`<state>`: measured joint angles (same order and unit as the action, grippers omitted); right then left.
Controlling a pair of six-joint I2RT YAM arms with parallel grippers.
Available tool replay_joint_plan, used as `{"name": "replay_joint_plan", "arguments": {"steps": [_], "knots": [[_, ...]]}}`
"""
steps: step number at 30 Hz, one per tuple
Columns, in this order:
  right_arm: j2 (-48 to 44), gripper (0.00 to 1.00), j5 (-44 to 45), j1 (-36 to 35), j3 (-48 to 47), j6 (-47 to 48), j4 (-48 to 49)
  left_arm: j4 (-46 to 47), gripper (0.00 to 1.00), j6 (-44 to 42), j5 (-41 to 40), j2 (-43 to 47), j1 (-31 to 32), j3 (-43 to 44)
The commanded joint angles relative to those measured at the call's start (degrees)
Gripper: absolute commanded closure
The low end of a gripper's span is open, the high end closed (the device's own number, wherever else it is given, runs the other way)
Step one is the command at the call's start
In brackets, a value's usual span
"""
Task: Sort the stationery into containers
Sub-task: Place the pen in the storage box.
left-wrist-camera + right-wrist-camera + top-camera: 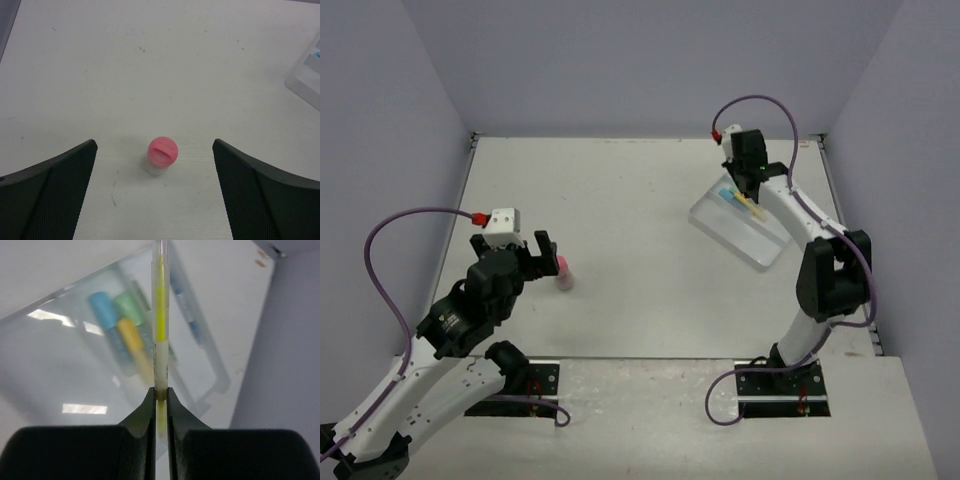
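Note:
A stubby pink cylinder (563, 274) (162, 154) stands upright on the white table, left of centre. My left gripper (532, 256) (154, 143) is open wide, and the cylinder stands just beyond the gap between its fingers, touching neither. Over the clear tray (745, 240) (216, 385) at the right, my right gripper (750, 196) (160, 392) is shut on a thin yellow-green pen (753, 208) (160, 320) that points away from the wrist. Below it in the tray lie a light-blue stick (104, 310), a green stick (129, 305), a yellow marker (132, 337) and a slim pen (187, 310), all blurred.
The tray sits askew near the table's right edge, close to the right wall (295, 365). Its corner (306, 82) shows at the right of the left wrist view. Purple cables loop off both arms. Walls close the table on the left, back and right.

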<state>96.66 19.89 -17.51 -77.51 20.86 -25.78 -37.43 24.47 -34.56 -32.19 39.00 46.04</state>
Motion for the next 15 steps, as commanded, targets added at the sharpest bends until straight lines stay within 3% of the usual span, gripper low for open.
{"name": "replay_joint_plan", "arguments": {"steps": [1, 5, 9, 14, 15], "knots": [[12.37, 1.0, 10.14, 6.77, -13.72, 7.87, 4.87, 2.14, 0.0, -0.35, 0.38, 1.3, -0.46, -0.34], [17.95, 1.0, 10.42, 9.69, -17.72, 13.45, 9.25, 3.07, 0.0, -1.18, 2.05, 1.96, -0.51, -0.69], [18.77, 1.0, 5.8, 10.29, -12.93, 18.33, 16.54, 3.65, 0.0, -1.76, 3.13, 1.64, -0.51, -0.87], [18.91, 1.0, -0.2, 11.91, -9.77, 21.16, 16.34, 4.21, 0.0, -2.67, 5.12, 0.35, -0.51, -0.87], [18.92, 0.94, -1.75, 12.34, -9.69, 20.09, 15.71, 4.21, 0.0, -2.67, 5.12, 0.02, -0.51, -0.87]]}}
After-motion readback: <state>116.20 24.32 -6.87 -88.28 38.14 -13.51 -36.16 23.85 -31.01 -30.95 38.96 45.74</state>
